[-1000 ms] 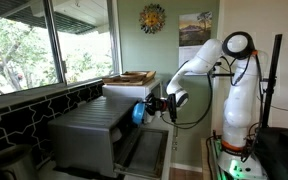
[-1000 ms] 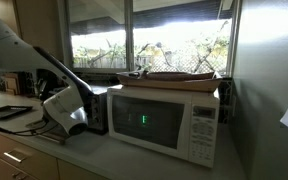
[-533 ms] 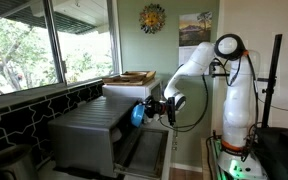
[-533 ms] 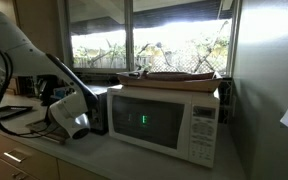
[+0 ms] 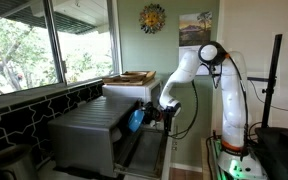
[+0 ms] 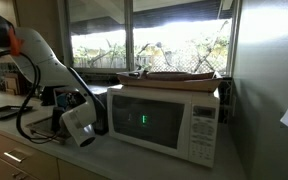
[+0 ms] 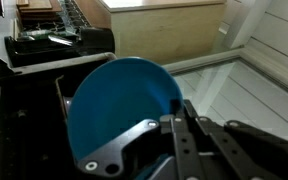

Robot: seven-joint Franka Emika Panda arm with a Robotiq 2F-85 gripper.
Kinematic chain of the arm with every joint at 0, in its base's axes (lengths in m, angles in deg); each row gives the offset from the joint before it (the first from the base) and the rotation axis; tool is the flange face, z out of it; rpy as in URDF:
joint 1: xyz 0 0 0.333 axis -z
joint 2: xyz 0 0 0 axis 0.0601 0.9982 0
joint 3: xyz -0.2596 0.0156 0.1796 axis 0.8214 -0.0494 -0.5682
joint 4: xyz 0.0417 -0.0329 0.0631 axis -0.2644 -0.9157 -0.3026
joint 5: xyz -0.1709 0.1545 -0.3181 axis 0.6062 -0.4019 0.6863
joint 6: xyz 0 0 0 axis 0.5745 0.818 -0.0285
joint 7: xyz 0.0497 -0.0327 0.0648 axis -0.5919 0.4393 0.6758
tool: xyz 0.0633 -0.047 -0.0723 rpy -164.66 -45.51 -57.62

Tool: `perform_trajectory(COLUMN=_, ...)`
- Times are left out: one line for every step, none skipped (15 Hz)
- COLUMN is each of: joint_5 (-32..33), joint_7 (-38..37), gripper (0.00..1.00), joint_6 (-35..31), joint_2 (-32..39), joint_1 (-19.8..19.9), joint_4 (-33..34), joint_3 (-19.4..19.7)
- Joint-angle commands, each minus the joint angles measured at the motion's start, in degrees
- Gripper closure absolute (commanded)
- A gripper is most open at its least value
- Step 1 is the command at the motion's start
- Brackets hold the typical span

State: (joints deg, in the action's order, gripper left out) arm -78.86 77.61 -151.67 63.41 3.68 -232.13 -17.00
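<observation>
- The claw point(image 7: 174, 118) is closed on the rim of a blue bowl point(image 7: 119, 110). In the wrist view one finger lies inside the lip and the other behind it, so the bowl hangs from a single edge.
- In an exterior view the bowl point(image 5: 135, 117) is up in the air at the end of the gripper point(image 5: 145, 115). It sits just in front of the grey appliance point(image 5: 89, 135) and lower than the white microwave point(image 5: 130, 90), and it touches nothing but the fingers.
- It looks like thin plastic to me, so light and fairly stiff but smooth, and not likely to break. The risk is that it swivels or slips in a pinch at one point on the rim.
- The rim is the only sensible place to hold it, since the wall is too wide and rounded to span. A deeper bite over the lip would hold it steadier than the fingertips alone.
- Compared with a second ago, the arm has folded down. The elbow sits lower, and the wrist has sunk and edged closer to the appliances.
- From the microwave's point(image 6: 164, 120) side, the white wrist has come down towards the counter point(image 6: 114, 160) and nearer the dark appliance beside the microwave.
- The grip has not changed — same closed claw, same bowl. The wooden tray point(image 6: 179, 75) on top of the microwave has not moved.
</observation>
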Motion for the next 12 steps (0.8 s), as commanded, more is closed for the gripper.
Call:
perform_trajectory(joint_5=1.84, joint_7=5.94, gripper=0.99, joint_6=3.41, joint_2=4.99, joint_1=-0.77, joint_4=3.66, joint_3=0.97)
perform_trajectory(joint_5=1.71, joint_7=6.86, gripper=0.99, joint_6=3.83, joint_2=5.59, joint_1=-0.81, joint_4=4.14, joint_3=1.02)
perform_trajectory(joint_5=1.60, joint_7=7.01, gripper=0.99, joint_6=5.03, joint_2=6.12, joint_1=-0.73, joint_4=4.51, joint_3=1.09)
perform_trajectory(joint_5=1.52, joint_7=7.14, gripper=0.99, joint_6=6.09, joint_2=6.52, joint_1=-0.65, joint_4=4.84, joint_3=1.18)
perform_trajectory(joint_5=1.42, joint_7=7.25, gripper=0.99, joint_6=7.20, joint_2=6.80, joint_1=-0.55, joint_4=5.11, joint_3=1.31)
perform_trajectory(joint_5=1.42, joint_7=7.45, gripper=0.99, joint_6=7.84, joint_2=7.08, joint_1=-0.56, joint_4=5.41, joint_3=1.47)
perform_trajectory(joint_5=1.35, joint_7=7.64, gripper=0.99, joint_6=8.06, joint_2=7.34, joint_1=-0.62, joint_4=5.65, joint_3=1.60)
perform_trajectory(joint_5=1.36, joint_7=7.76, gripper=0.99, joint_6=7.97, joint_2=7.60, joint_1=-0.73, joint_4=5.87, joint_3=1.73)
perform_trajectory(joint_5=1.49, joint_7=7.80, gripper=0.99, joint_6=7.82, joint_2=7.85, joint_1=-0.81, joint_4=6.09, joint_3=1.84)
perform_trajectory(joint_5=1.90, joint_7=8.43, gripper=0.99, joint_6=7.01, joint_2=8.02, joint_1=-0.96, joint_4=6.45, joint_3=2.02)
perform_trajectory(joint_5=1.96, joint_7=9.03, gripper=0.99, joint_6=6.58, joint_2=8.18, joint_1=-1.06, joint_4=6.62, joint_3=2.11)
perform_trajectory(joint_5=2.45, joint_7=10.31, gripper=0.99, joint_6=6.43, joint_2=8.39, joint_1=-1.17, joint_4=7.02, joint_3=2.25)
